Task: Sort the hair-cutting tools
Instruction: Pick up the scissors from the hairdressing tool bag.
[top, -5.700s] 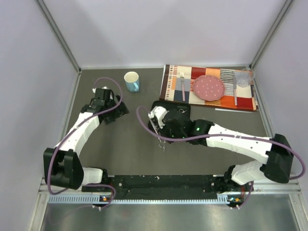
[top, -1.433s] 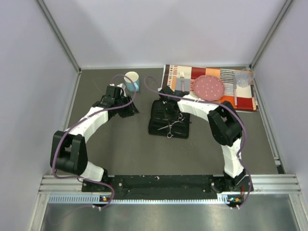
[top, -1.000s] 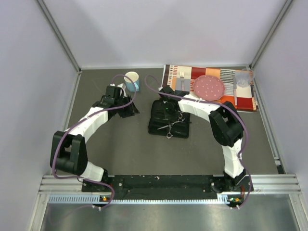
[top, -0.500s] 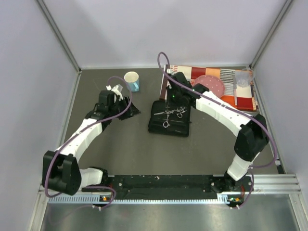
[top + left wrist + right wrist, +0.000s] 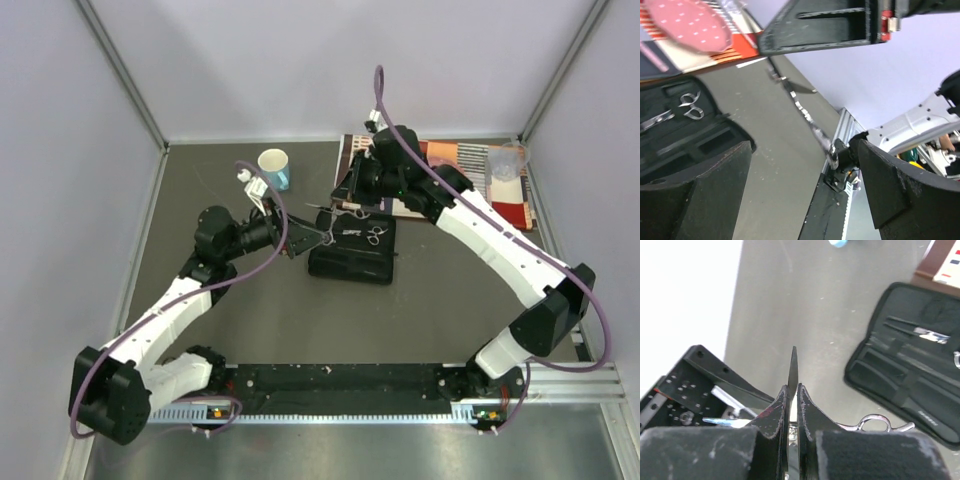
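Above the case (image 5: 350, 262), the right claw (image 5: 792, 392) is clamped on 1 pair of scissors (image 5: 875, 421), just beside the wide, empty left claw (image 5: 312, 238). In a handover the thin steel could twist loose and drop to the desk (image 5: 260, 300). The other pair (image 5: 375, 234) lies in the case.

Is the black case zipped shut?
No, the black case lies open on the table, with a pair of silver scissors resting inside it.
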